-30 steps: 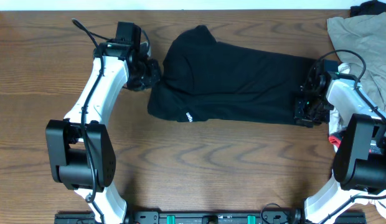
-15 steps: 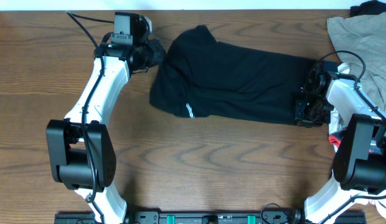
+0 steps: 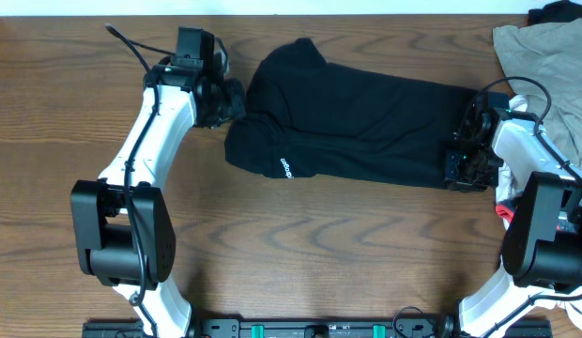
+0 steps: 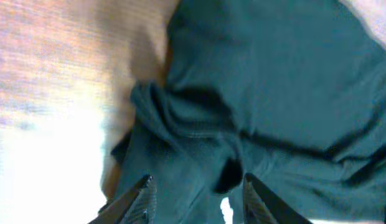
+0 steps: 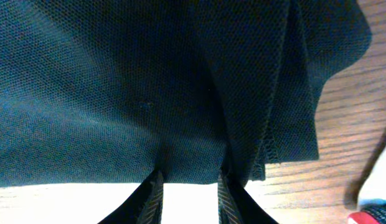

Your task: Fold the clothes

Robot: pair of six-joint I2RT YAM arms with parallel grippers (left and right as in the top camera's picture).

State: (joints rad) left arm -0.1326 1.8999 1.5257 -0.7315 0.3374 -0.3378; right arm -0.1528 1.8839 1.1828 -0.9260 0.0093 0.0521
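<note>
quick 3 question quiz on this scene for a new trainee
1. True or false: the white logo sits near the left end of the black garment in the overhead view.
2. The right gripper is: A open in the air; B part open at the black garment's edge; C holding a red item.
3. What colour is the other garment at the top right of the table?
Key: 1 true; 2 B; 3 beige.
</note>
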